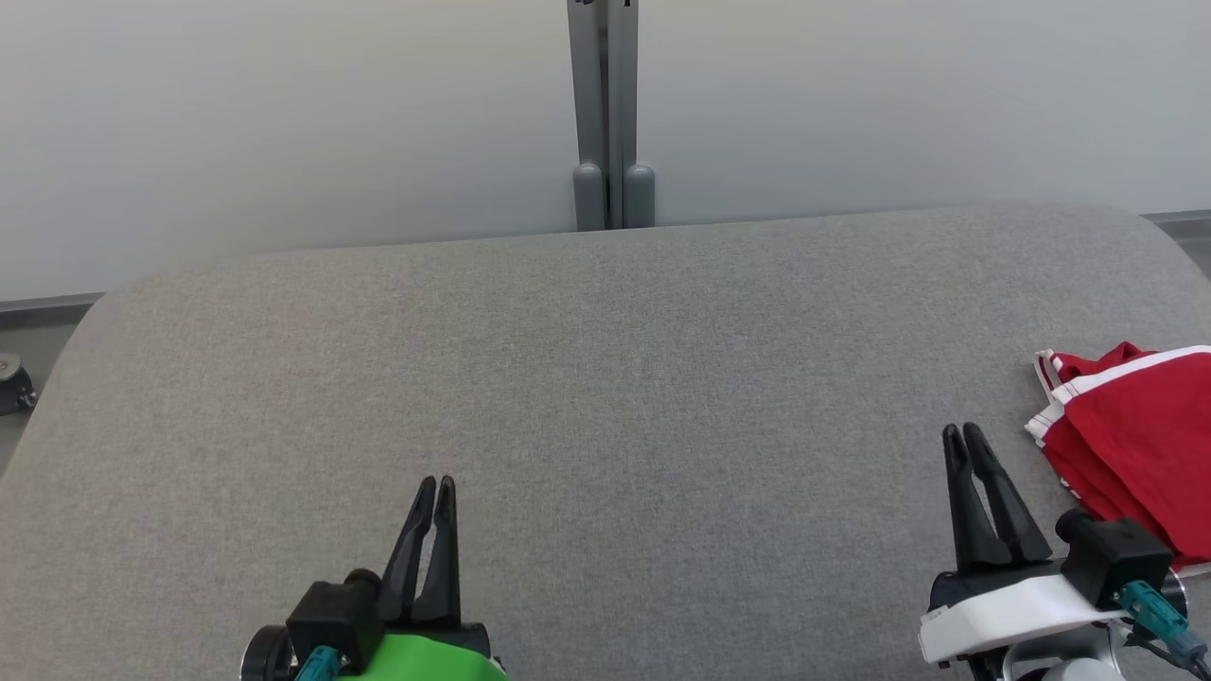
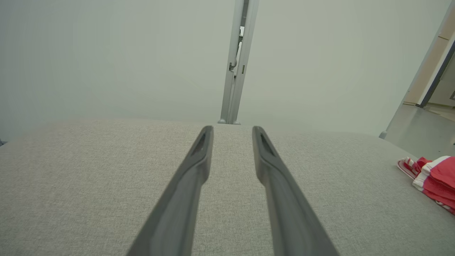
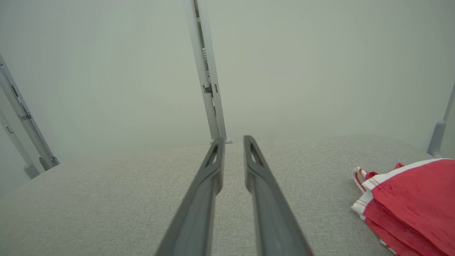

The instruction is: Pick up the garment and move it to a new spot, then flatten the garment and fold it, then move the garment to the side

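Looking down from the head view, a grey fabric-covered desk (image 1: 605, 378) spreads across the frame with a pale wall and a grey metal post (image 1: 605, 113) behind it at top centre. The left tool (image 1: 437, 484) sits at the lower left and the right tool (image 1: 962, 433) at the lower right. Each has its two dark fingers drawn close, with a thin gap and nothing between them. The red garment with white trim bands (image 1: 1135, 445) lies on the desk at the right edge of the frame, just beside the right tool but apart from its fingers, and partly cut off by the frame

In the left wrist view the left tool (image 2: 233, 129) points across bare desk toward the post. Its fingers are slightly parted and empty, and the garment (image 2: 435, 177) lies small at the far right edge, well apart

In the right wrist view the right tool (image 3: 233, 140) is likewise narrowly parted and grips nothing. The garment (image 3: 412, 199) lies at the lower right, its layers stacked in loose, uneven edges

As a judgement, neither tool has hold of the cloth, and the middle of the desk is bare. The garment looks folded into a layered stack rather than bunched, so the task probably stands at its end, with the pick-up, the move to a new spot, the flattening, the folding and the final shift aside all done. If that stack is in fact still waiting for the first pick-up, all the work remains; the pictures do not settle which
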Robot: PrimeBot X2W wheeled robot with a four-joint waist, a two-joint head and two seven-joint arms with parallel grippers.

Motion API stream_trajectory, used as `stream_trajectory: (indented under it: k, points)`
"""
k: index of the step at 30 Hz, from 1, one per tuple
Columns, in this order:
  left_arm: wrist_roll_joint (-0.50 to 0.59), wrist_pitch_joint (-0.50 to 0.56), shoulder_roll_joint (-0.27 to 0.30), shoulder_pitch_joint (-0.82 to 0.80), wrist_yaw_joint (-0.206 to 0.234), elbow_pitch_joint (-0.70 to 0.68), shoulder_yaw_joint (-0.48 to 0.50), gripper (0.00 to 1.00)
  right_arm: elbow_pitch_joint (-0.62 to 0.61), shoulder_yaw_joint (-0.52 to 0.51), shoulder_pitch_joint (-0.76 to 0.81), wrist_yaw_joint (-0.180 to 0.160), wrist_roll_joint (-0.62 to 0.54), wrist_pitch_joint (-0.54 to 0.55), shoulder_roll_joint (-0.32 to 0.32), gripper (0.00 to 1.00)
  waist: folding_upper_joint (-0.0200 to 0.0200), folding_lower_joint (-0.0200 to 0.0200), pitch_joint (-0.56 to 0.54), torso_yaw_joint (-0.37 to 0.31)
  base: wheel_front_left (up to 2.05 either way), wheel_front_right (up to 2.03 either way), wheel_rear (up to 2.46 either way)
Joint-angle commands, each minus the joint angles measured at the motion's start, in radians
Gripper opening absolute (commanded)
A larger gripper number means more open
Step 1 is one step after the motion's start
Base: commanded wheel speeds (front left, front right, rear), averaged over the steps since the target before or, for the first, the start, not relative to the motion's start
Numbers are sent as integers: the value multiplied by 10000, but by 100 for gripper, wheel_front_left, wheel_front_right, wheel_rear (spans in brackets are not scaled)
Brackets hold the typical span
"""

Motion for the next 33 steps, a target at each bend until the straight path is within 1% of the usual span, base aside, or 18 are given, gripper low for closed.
stream_trajectory:
  k: [1,14,33]
  points:
    - [-268,34,5,2,-26,-89,48,0,-44,-2,-43,0,282,43,-11,0,0,0,8,0,0,0,0]
    - [-2700,529,177,-283,-348,154,577,0,281,-113,-350,-2,2834,609,-104,0,0,0,73,0,0,0,0]
    - [-5534,1157,315,-640,-764,499,1254,0,666,-277,-693,-4,5823,1305,-167,0,0,0,165,2,0,0,0]
